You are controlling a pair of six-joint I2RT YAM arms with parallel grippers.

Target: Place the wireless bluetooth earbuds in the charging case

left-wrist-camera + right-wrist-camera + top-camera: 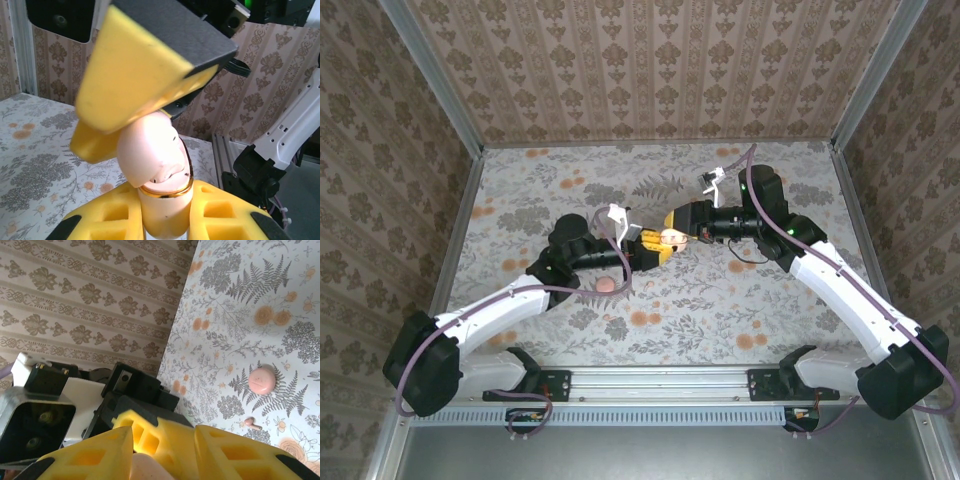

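We find one earbud (251, 423), a tiny pale piece, lying on the flowered table (250, 290) just beside a pink round disc (261, 380), well apart from both claws. We cannot make out a second one, and we cannot tell whether anything already sits inside the case.

The charging case (162, 202) is up off the table between the two arms. Its pale body with a gold rim lies on its side, and its rounded lid (147, 155) is swung up and tilted to one side. We judge it is held this way so that the mouth faces sideways and the wells can take the earbuds once the lid is out of the way.

The left claw (165, 222) is closed snugly on the case body, one yellow pad on each side. The right claw (152, 462) comes in from above. It is part open, with one pad against the lid and a gap to the other.

With both claws busy on the case, we reckon opening it is the step in hand. The right claw would need to move away before the earbud on the table can be picked up.
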